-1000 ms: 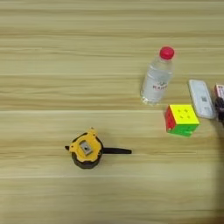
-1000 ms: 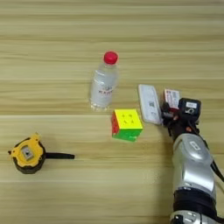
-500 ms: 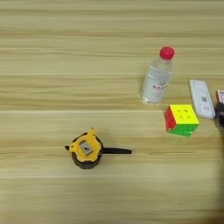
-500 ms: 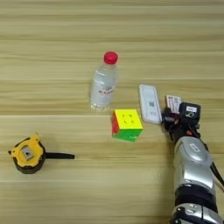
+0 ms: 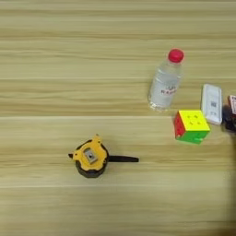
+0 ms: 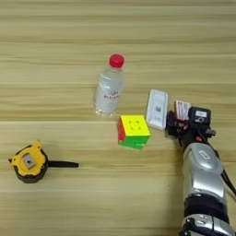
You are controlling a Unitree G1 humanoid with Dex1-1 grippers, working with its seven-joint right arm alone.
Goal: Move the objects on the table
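On the wooden surface [image 5: 55,55], tape measure [image 6: 29,162] lies lower left, bottle [image 6: 109,86], cube [image 6: 133,131], white device [image 6: 157,108] mid-frame, red-white box [image 6: 182,109] right beneath the tool [image 6: 189,125], grip unreadable; lowering further seems needless.

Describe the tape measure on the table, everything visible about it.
The tape measure is a rounded yellow case with a black lower rim, seemingly hard plastic, and a small grey square patch in the middle of its top face. It lies flat on the wooden table, well left of the other objects and apart from all of them. A thin black strap runs straight out from its right side, flat on the wood. Nothing but the table touches it.
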